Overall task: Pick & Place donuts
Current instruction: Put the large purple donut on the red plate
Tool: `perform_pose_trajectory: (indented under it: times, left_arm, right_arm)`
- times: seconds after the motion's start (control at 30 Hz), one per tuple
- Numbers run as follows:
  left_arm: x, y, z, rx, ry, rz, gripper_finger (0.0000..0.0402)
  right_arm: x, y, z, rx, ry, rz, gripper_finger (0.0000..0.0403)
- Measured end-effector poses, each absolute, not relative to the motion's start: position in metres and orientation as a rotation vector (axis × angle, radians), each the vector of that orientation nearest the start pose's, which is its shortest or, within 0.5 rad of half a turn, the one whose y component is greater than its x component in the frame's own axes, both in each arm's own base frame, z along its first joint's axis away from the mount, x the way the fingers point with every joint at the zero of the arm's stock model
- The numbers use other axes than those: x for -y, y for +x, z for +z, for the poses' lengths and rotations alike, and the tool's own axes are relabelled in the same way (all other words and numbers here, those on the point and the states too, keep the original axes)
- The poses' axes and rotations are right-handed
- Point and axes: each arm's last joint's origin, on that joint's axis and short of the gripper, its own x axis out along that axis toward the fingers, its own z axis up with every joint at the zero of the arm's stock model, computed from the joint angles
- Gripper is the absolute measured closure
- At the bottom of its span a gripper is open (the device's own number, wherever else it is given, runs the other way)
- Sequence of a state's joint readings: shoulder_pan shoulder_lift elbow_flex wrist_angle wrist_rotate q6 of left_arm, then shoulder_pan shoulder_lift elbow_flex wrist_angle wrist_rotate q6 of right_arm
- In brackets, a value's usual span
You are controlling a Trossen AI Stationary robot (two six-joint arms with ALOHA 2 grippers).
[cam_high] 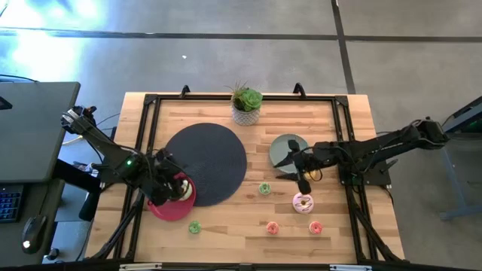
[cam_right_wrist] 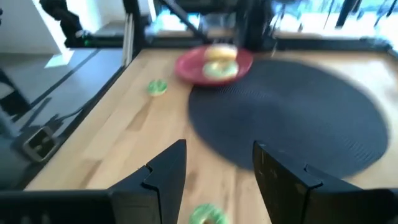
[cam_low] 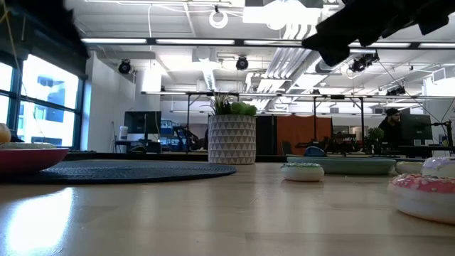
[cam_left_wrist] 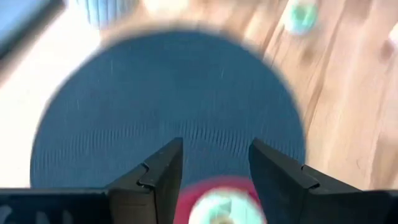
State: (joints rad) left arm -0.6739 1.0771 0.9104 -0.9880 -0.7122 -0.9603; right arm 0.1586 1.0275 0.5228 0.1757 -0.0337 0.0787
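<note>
My left gripper [cam_high: 167, 185] [cam_left_wrist: 214, 155] is open and hovers over the pink plate [cam_high: 170, 207] at the mat's near-left rim. The plate carries a pale donut [cam_high: 181, 188] [cam_left_wrist: 219, 208], and the right wrist view also shows a green one [cam_right_wrist: 219, 70] on it. My right gripper [cam_high: 295, 172] [cam_right_wrist: 217, 155] is open, between the grey-green plate [cam_high: 286, 147] and a green mini donut [cam_high: 264, 188] [cam_right_wrist: 208, 215] lying on the wood. The pink-iced donut [cam_high: 303, 202] [cam_low: 425, 195] rests flat on the table. Another green mini [cam_high: 194, 226] and two pink/red minis [cam_high: 272, 226] [cam_high: 315, 226] lie along the near edge.
A round dark mat [cam_high: 209, 162] lies left of the table's middle. A potted plant [cam_high: 246, 105] [cam_low: 231, 139] stands at the far edge. A black frame rail [cam_high: 143, 128] runs around the table's sides. A desk with a keyboard stands left of the table.
</note>
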Motion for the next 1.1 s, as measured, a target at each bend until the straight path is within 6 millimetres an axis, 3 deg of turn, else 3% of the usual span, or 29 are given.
perform_pose_trajectory:
  times: [0.27, 0.43, 0.6, 0.9, 1.1]
  left_arm:
    - [0.105, 0.167, 0.283, -0.575, -0.104, 0.41, 0.0227]
    - [0.105, 0.166, 0.283, -0.574, -0.096, 0.421, 0.0227]
    - [0.104, 0.166, 0.283, -0.547, -0.083, 0.449, 0.0227]
    - [0.104, 0.166, 0.283, -0.544, -0.092, 0.451, 0.0227]
    - [0.104, 0.166, 0.283, -0.544, -0.092, 0.45, 0.0227]
  right_arm:
    - [-0.063, 0.213, 0.238, -0.71, 0.227, 0.166, 0.023]
    - [-0.09, 0.214, 0.207, -1.066, 0.289, 0.138, 0.023]
    - [-0.109, 0.216, 0.185, -1.231, 0.25, 0.127, 0.023]
    - [-0.106, 0.209, 0.166, -1.435, 0.161, 0.035, 0.023]
    - [-0.103, 0.205, 0.161, -1.438, 0.114, -0.009, 0.023]
